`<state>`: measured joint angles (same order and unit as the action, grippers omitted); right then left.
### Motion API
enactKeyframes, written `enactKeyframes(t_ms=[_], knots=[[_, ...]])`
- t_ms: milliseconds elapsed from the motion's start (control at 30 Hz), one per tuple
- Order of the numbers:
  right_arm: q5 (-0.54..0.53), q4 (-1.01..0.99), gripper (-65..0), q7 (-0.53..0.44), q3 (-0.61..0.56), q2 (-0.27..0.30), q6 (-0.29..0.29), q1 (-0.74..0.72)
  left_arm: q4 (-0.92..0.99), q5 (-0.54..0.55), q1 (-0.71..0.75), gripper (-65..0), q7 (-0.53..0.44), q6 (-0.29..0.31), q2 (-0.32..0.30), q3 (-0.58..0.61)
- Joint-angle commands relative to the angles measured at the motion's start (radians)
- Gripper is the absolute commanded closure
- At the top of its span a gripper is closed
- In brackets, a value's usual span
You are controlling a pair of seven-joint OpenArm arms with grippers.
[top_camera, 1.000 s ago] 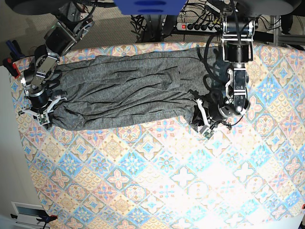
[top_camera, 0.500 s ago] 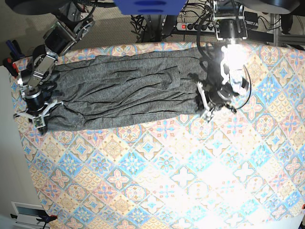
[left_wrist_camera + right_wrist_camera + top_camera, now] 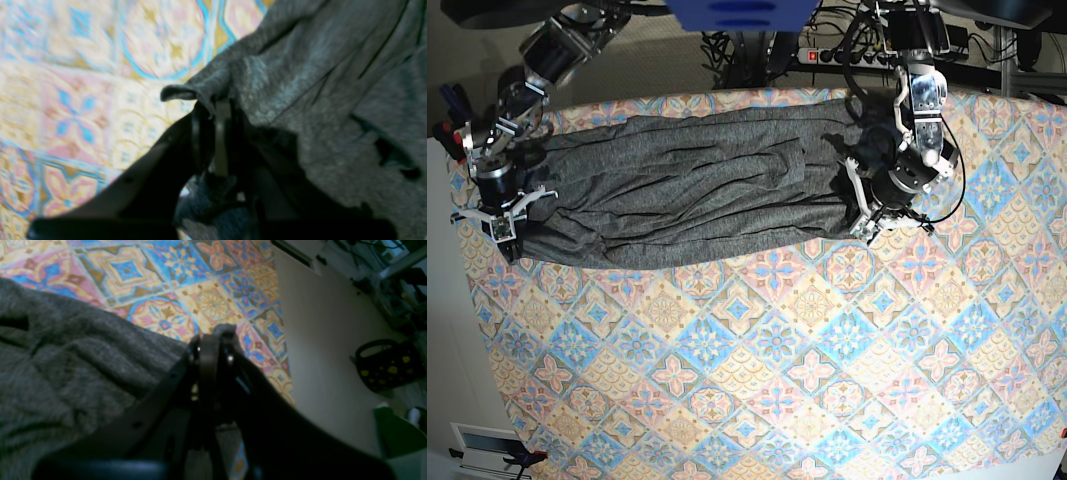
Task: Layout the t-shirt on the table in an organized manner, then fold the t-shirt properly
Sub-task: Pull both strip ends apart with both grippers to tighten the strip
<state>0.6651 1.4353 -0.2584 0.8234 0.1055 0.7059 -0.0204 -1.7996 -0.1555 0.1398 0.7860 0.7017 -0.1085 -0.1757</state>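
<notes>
In the left wrist view the left hand (image 3: 218, 110) is pressed together on a folded edge of the shirt (image 3: 320, 100); a lip of grey cloth curls over the top of the fingers (image 3: 200, 133). The rest of the cloth hangs and bunches to the right of the hand, and the tiled surface (image 3: 83, 83) lies blurred beyond it on the left.

In the right wrist view the right hand (image 3: 217, 340) is likewise pressed together, with a small nub of grey cloth pinched at its tip. The shirt (image 3: 66, 366) spreads in soft ridges to the left of the hand. Past it runs the surface (image 3: 186, 276), then its edge, then a pale floor (image 3: 320, 333) with a dark yellow-spotted bag (image 3: 387, 363) standing on it.

From the base view the shirt (image 3: 697, 185) lies stretched as a long wrinkled band across the far part of the surface (image 3: 757, 370), close to its far edge. The right hand (image 3: 499, 222) holds the end at the picture's left, at the surface's edge. The left hand (image 3: 867, 215) holds the other end, well right of the middle, some way in from the far edge. The near half of the surface carries only its pattern. Beyond the far edge lie cables and a power strip (image 3: 842, 55).
</notes>
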Motion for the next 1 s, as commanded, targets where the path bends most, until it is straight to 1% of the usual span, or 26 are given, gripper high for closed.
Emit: enactKeyframes(t_ms=[0, 100, 200, 300, 400, 533, 667, 767, 833, 967], knots=[[-0.032, 0.035, 0.0, -0.023, 0.007, 0.020, -0.008, 0.000, -0.024, 0.003, 0.002, -3.7, -0.010, -0.004, -0.006, -0.003], [-0.078, 0.068, 0.0, -0.023, 0.057, 0.020, -0.008, 0.010, -0.027, 0.007, 0.011, -3.7, -0.013, -0.004, -0.032, -0.003], [-0.118, 0.074, 0.0, -0.023, 0.099, 0.018, -0.008, 0.014, -0.027, 0.006, 0.024, -3.7, -0.015, -0.004, -0.035, -0.008], [-0.135, 0.074, 0.0, -0.023, 0.158, 0.018, -0.008, 0.012, -0.027, 0.007, 0.040, -3.7, -0.017, -0.004, -0.035, -0.064], [-0.133, 0.068, 0.0, -0.023, 0.165, 0.018, -0.008, 0.015, -0.027, 0.001, 0.045, -3.7, -0.018, -0.004, -0.035, -0.091], [-0.135, 0.072, 0.0, -0.025, 0.165, 0.017, -0.008, 0.058, -0.027, 0.000, 0.070, -3.8, -0.018, -0.004, -0.035, -0.103], [-0.137, 0.072, 0.0, -0.025, 0.173, -0.013, -0.008, 0.072, -0.027, 0.000, 0.083, -3.8, -0.020, -0.004, -0.035, -0.103], [-0.137, 0.072, 0.0, -0.025, 0.210, -0.039, -0.008, 0.073, -0.027, 0.000, 0.096, -3.8, -0.020, -0.004, -0.036, -0.103], [-0.137, 0.072, 0.0, -0.025, 0.213, -0.051, -0.008, 0.076, -0.027, 0.000, 0.097, -3.9, -0.018, -0.004, -0.052, -0.103], [-0.137, 0.068, 0.0, -0.025, 0.215, -0.071, -0.008, 0.087, -0.026, 0.000, 0.114, -3.9, -0.018, -0.004, -0.056, -0.103]])
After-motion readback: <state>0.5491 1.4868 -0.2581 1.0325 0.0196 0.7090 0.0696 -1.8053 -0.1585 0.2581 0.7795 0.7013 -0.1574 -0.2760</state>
